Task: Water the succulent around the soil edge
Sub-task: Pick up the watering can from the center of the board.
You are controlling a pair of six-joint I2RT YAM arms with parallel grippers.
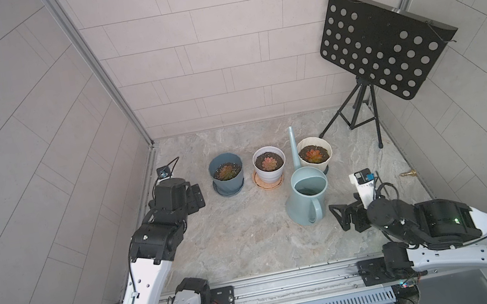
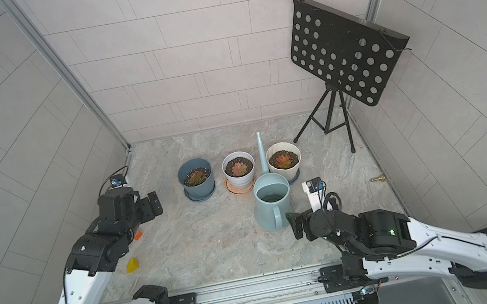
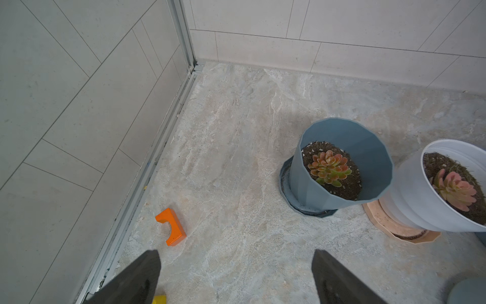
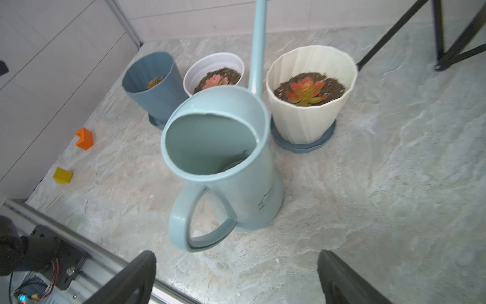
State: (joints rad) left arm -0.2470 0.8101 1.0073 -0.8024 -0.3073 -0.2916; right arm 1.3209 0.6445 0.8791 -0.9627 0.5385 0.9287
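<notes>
- Pale blue watering can (image 1: 306, 201) is standing upright on the marbled surface (image 1: 235, 245), just in front of the gap between the white pot (image 1: 271, 175) and the cream pot (image 1: 326, 158).
- Its long spout (image 1: 293, 147) is rising between those two pots toward the back wall, and its handle (image 4: 196, 218) is facing the right arm.
- Dark liquid is showing inside the can in both top views.
- Reddish succulents (image 1: 268, 162) are growing in dark soil in all three pots. These are sitting in a row on saucers, with the blue-grey pot (image 1: 229, 185) at the left end.
- The right jaws are gaping wide and gripping nothing. They are hovering just short of the handle without touching it.
- The left jaws are likewise standing wide apart and empty. They are hanging above the surface near the left wall, well apart from the can.
- An orange block (image 3: 171, 230) and a yellow block (image 2: 132, 265) are lying on the surface near the left arm.
- A black perforated music stand (image 1: 382, 43) is standing on its tripod in the back right corner.
</notes>
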